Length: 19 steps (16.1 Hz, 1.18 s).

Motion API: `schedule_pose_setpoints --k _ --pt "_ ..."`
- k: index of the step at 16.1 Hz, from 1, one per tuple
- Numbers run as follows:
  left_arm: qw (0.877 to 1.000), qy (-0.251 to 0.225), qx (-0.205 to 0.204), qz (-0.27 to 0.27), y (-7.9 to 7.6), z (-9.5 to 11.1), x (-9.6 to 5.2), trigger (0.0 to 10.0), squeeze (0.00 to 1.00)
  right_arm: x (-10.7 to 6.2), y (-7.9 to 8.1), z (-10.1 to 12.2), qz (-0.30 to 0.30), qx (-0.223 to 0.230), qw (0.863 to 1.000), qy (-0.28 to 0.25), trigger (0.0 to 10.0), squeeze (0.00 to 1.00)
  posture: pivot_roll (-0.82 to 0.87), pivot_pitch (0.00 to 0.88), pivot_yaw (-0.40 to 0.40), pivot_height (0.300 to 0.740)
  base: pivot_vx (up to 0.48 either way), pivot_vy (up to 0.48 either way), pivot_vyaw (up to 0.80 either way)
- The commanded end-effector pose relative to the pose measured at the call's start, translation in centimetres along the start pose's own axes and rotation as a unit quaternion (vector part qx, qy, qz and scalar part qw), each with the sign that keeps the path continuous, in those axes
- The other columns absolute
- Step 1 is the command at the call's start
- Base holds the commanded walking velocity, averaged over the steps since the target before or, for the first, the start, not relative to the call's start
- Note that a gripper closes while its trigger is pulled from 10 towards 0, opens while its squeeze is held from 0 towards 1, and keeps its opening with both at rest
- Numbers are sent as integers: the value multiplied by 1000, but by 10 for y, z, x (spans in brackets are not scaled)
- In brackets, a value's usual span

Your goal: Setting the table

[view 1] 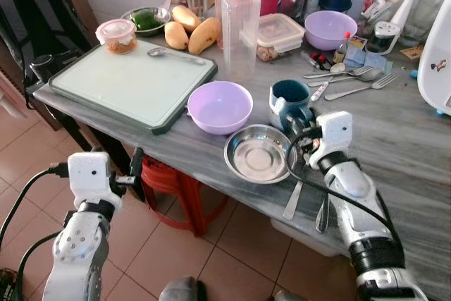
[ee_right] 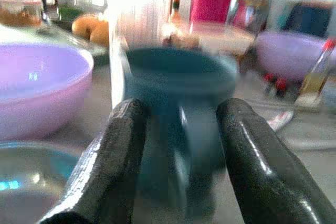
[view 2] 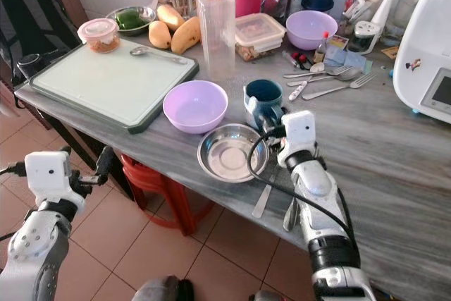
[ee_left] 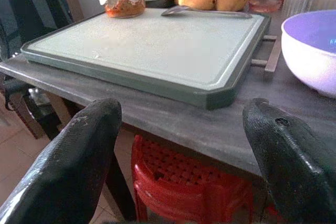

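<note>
A teal mug (view 1: 289, 95) stands on the grey table (view 1: 394, 139) beside a steel bowl (view 1: 238, 144) and a lilac bowl (view 1: 220, 106). My right gripper (view 1: 296, 119) reaches over the table edge to the mug's near side. In the right wrist view its open fingers (ee_right: 123, 145) straddle the mug's handle (ee_right: 184, 129), with a gap on each side. A knife (view 1: 294, 199) and a spoon (view 1: 323, 214) lie by the table's front edge under the right arm. My left gripper (ee_left: 181, 124) hangs open in front of the table edge, facing the green-rimmed cutting board (ee_left: 147, 45).
A clear bottle with an orange cap (view 1: 239, 22) stands behind the lilac bowl. Mangoes (view 1: 192, 33), jars, a second lilac bowl (view 1: 330, 29) and loose cutlery (view 1: 349, 75) crowd the back. A red stool (view 1: 176, 182) sits under the table. A white appliance (view 2: 426, 47) stands right.
</note>
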State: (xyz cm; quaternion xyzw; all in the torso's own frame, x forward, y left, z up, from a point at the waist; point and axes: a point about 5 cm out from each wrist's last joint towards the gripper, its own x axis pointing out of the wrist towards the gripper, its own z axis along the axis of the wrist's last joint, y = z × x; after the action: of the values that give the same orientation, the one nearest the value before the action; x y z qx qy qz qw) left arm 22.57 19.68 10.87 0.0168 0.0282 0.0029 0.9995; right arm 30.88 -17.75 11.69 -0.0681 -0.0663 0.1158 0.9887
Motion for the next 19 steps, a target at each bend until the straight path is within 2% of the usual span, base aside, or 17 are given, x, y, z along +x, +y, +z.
schedule_pose_setpoints --k 1,8,10,11,13,14,15,16,19 --pt "1000 1 1 1 -1 -1 2 10000 0 -2 -2 8 -7 -11 1000 -18 10000 1000 83 11 45 740 0 0 0" --pt "1000 5 -10 10 -10 -4 10 10000 0 -25 -5 21 -57 -15 998 -38 10000 1000 53 0 41 740 0 0 0" --pt "999 9 -12 30 -13 -4 14 10000 0 -39 -9 36 -107 -51 991 -68 10000 1000 35 0 29 740 0 0 0" --pt "999 10 -4 37 -13 -7 17 10000 0 -48 -5 38 -123 -56 989 -65 10000 1000 25 0 29 740 0 0 0" --pt "1000 3 -2 31 -16 -6 23 10000 0 -52 0 35 -123 -48 990 -55 10000 1000 17 0 29 740 0 0 0" --pt "1000 -1 -5 26 -19 -5 26 10000 0 -53 3 34 -122 -46 990 -49 10000 894 12 0 29 740 0 0 0" --pt "1000 -2 -7 23 -21 -4 29 10000 0 -53 5 33 -119 -44 991 -45 10000 176 7 0 27 740 -244 0 0" --pt "1000 -3 -8 24 -23 -4 32 10000 0 -53 8 34 -117 -41 992 -38 10000 0 1 0 28 740 0 0 0" --pt "1000 -10 -9 24 -26 -3 38 10000 0 -53 9 34 -113 -42 992 -33 10000 0 -2 0 25 740 0 0 0"
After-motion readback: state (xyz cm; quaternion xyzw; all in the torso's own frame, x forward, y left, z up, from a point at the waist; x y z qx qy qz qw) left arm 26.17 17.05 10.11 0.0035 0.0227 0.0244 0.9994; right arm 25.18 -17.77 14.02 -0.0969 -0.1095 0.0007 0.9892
